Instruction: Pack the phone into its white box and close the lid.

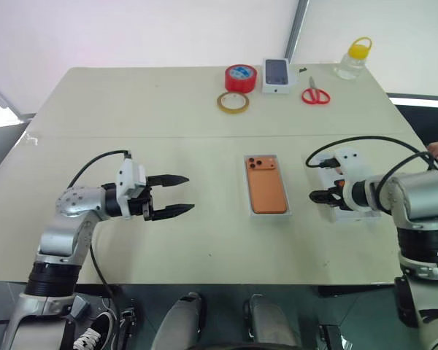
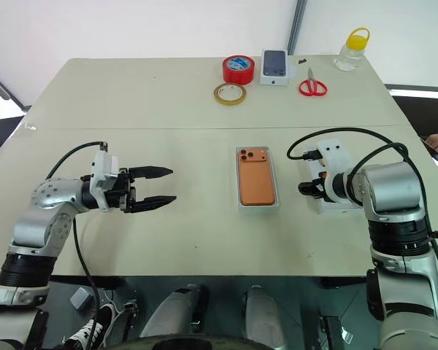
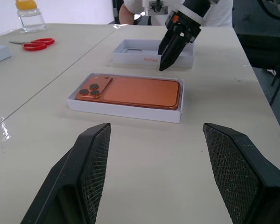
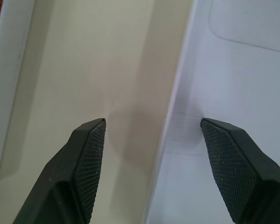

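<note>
We found the phone (image 1: 268, 184) lying lenses-up in the white box (image 3: 171, 115) at table centre, and the lid (image 3: 130, 57) open-side up just right of it. The right gripper (image 4: 151, 122), jaws spread, straddled the lid's left wall; the left gripper (image 1: 178, 195) hung spread and empty, well left. We judged the lid light, stiff but crushable, best pinched by one thin wall, with bare table around for flipping it.
</note>
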